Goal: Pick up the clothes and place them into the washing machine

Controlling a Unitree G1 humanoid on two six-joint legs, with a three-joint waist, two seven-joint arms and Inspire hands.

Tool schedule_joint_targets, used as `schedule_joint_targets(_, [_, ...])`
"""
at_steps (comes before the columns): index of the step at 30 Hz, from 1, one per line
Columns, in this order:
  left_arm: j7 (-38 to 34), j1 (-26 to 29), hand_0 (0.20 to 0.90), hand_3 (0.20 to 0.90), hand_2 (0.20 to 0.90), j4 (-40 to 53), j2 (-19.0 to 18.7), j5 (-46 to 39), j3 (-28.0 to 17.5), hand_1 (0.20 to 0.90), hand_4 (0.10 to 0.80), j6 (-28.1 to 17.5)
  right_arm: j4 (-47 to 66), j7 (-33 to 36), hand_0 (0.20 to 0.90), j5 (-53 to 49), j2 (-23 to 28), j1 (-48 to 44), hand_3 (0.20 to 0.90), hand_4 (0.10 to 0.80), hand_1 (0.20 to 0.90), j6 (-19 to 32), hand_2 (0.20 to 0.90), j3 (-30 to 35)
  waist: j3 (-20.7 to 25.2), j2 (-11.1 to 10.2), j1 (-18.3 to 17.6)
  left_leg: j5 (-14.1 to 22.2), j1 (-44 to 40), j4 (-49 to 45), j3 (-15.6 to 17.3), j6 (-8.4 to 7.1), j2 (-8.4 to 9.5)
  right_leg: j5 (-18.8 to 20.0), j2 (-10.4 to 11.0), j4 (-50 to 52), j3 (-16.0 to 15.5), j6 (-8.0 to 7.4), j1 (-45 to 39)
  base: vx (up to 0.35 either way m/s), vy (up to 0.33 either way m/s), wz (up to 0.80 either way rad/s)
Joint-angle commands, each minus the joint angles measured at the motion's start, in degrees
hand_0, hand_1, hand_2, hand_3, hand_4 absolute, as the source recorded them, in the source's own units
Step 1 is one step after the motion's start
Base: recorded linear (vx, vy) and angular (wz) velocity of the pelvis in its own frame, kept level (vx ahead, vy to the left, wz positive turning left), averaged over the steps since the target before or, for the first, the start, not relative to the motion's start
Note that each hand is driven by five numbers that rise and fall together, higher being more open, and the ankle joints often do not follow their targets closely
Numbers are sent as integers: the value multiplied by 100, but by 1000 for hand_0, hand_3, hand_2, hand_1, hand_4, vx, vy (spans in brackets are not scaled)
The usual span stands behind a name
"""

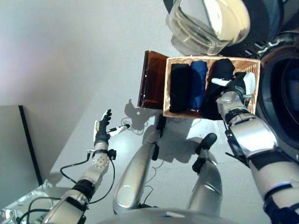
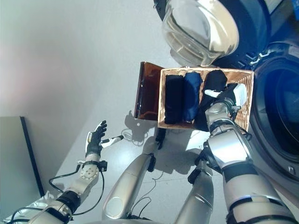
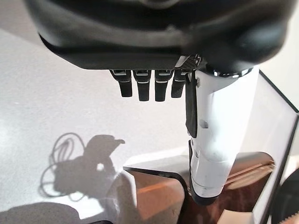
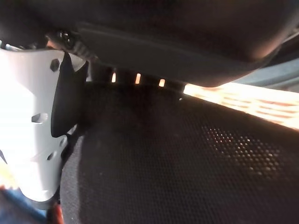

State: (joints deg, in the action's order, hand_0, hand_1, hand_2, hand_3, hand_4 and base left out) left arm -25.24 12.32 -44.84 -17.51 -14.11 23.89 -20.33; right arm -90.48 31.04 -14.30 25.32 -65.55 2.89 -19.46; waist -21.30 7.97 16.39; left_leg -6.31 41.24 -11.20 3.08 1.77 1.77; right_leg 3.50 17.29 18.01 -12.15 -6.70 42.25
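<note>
A shallow wicker basket (image 1: 166, 86) rests on a dark brown box (image 1: 152, 79) beside the washing machine (image 1: 282, 88). In it lie a folded black garment (image 1: 179, 87), a blue garment (image 1: 198, 84) and a bunched black garment (image 1: 220, 72). My right hand (image 1: 236, 88) is down in the basket on the bunched black garment. In the right wrist view the black cloth (image 4: 177, 158) lies right against the hand and hides its fingers. My left hand (image 1: 102, 128) is open and empty over the floor, left of the box.
The machine's round glass door (image 1: 208, 23) hangs open above the basket, and the dark drum opening is to the right of it. A grey panel (image 1: 14, 149) stands at the lower left. Light grey floor (image 1: 70, 56) lies to the left.
</note>
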Motion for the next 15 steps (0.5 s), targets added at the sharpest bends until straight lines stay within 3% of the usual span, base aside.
schedule_joint_targets(1, [-84,-375,900,900,900,-82,-287,-74,31,900,800,-167,509,112,200,-330,432,183,200,300,200,506,200,-140,355,214,-89,615,244,-241,264,-425,-117,-219,11,-378,178,30,-456,5,-2,-18])
schedule_joint_targets(5, [10,-374,900,900,900,-310,-231,-174,40,900,800,-160,701,8,200,-763,387,419,200,300,200,726,200,120,463,218,-203,585,30,-95,315,-443,-124,-143,12,-577,208,-4,-633,11,-23,-19])
schedule_joint_targets(9, [111,-371,900,900,900,-483,-169,-250,71,900,800,-163,1013,-191,200,-1970,248,765,200,300,200,1183,200,815,525,253,-327,640,-109,-115,409,-430,-115,-139,4,-626,313,-12,-702,11,15,-12])
schedule_joint_targets(15, [358,-368,900,900,900,-562,71,-473,197,900,800,-240,2333,-1115,200,-4902,-524,1774,200,300,200,2515,200,2400,546,439,-560,764,-156,-245,511,-392,-150,-264,-23,-467,514,26,-586,15,20,-20])
